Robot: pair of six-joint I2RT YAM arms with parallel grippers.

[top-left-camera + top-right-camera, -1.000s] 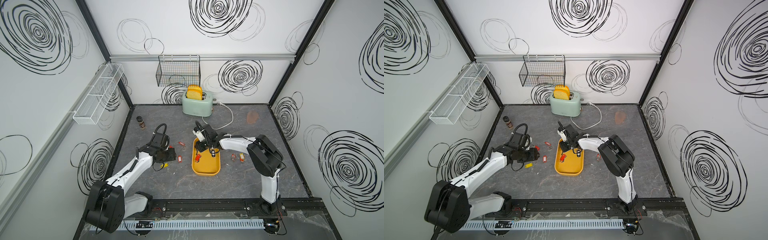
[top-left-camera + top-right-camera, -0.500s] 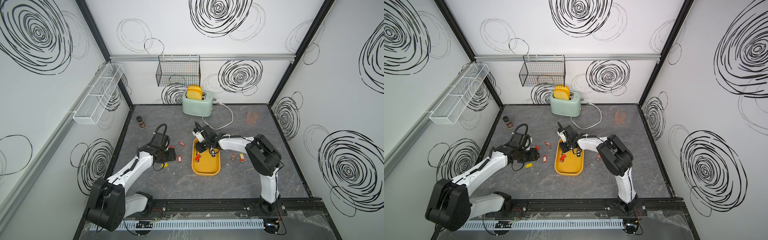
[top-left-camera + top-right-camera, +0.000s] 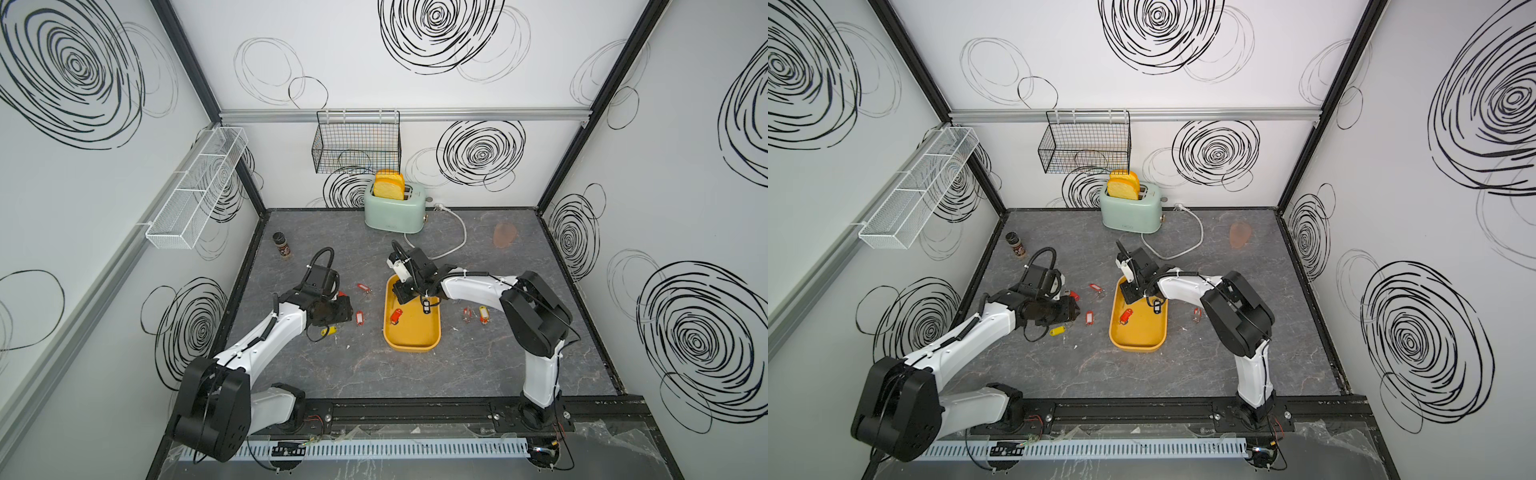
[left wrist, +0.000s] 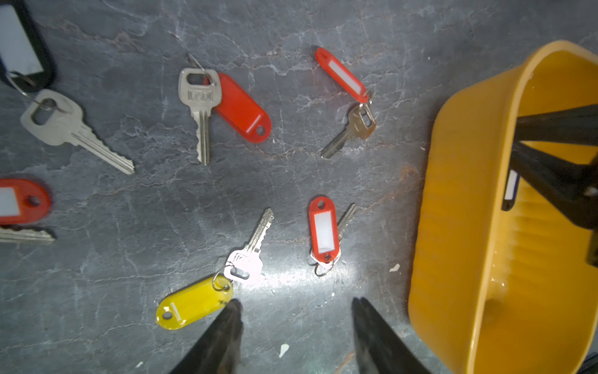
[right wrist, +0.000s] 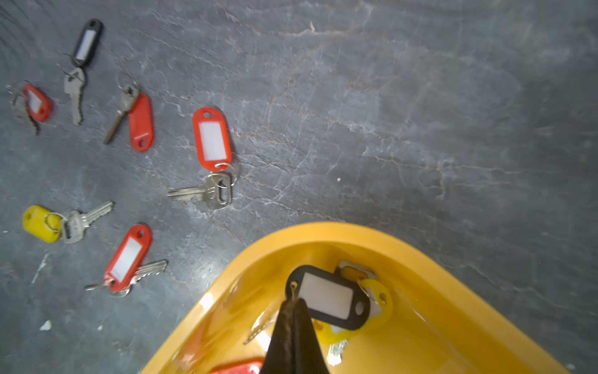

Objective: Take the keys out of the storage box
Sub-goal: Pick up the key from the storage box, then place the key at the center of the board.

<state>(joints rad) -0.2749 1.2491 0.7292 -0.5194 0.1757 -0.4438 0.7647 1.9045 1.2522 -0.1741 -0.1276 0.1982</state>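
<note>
Keys (image 4: 200,110) lie scattered on the table (image 4: 97,291) beside your storage box (image 4: 453,210), yet a black-tagged key (image 5: 326,299), a yellow-tagged key (image 5: 378,301) and a red-tagged key (image 5: 239,367) sit inside. Your right gripper (image 5: 293,306) is pinched tight at the black tag's edge (grip unclear); your left gripper (image 4: 296,311) hangs spread over the table.

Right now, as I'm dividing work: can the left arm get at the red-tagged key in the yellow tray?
Probably yes. The left tool hangs open just outside the storage box, on the side of the red-tagged key, only the low wall between. The right tool, shut inside the box, could crowd it.
</note>
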